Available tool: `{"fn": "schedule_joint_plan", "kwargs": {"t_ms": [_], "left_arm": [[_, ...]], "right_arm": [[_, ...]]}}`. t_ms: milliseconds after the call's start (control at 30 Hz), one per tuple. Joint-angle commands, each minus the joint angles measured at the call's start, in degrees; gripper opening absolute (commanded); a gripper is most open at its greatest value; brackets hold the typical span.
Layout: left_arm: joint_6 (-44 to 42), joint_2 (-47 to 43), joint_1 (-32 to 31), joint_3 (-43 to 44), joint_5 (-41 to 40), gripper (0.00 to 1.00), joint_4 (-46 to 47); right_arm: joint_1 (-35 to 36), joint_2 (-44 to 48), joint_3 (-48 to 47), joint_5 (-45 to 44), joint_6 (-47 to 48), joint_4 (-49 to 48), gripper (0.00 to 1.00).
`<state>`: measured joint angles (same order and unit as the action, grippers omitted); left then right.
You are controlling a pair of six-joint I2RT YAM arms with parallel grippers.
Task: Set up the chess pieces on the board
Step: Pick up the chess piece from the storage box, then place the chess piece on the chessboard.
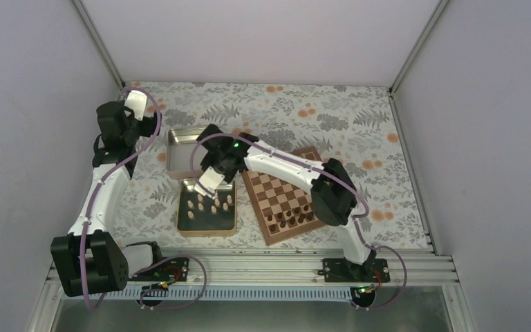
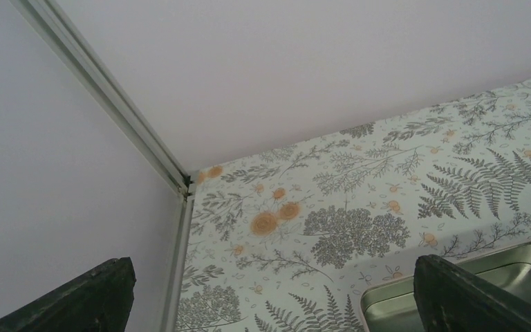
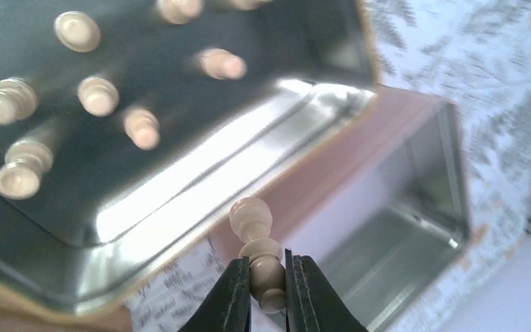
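Top: R gripper (image 1: 211, 181) over tin (image 1: 207, 232) of pale chess pieces (image 1: 206, 205); board (image 1: 276, 187) just right of it, dark men (image 1: 290, 220) on near rows. L gripper (image 1: 137, 104) at far-left corner.
L wrist: fingers (image 2: 76, 297) wide apart.
R wrist: jaws clamped on one pale bishop (image 3: 252, 221) — held over tin edge.

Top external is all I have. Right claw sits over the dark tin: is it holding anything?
Observer: Yes. Right wrist shows the right claw shut on a pale piece, gripped high, near its head.
Operator: And the left claw? It's too small to read here.
Observer: Left wrist shows the left claw wide open, with nothing in it.
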<state>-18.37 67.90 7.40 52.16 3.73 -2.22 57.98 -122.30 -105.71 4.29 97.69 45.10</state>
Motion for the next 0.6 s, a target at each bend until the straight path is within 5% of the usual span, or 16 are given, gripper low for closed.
{"fn": "schedule_joint_plan", "kwargs": {"t_ms": [0,567], "left_arm": [[1.2,-1.6,0.6,0.1,1.3,1.0,0.4],[1.3,-0.6,0.6,0.5,3.3,1.0,-0.1]], "right_arm": [[-2.6,5.6,-4.8,3.2,-6.8,7.3,0.04],[-27.5,13.2,-5.2,3.8,-16.9,22.8,0.04]]}}
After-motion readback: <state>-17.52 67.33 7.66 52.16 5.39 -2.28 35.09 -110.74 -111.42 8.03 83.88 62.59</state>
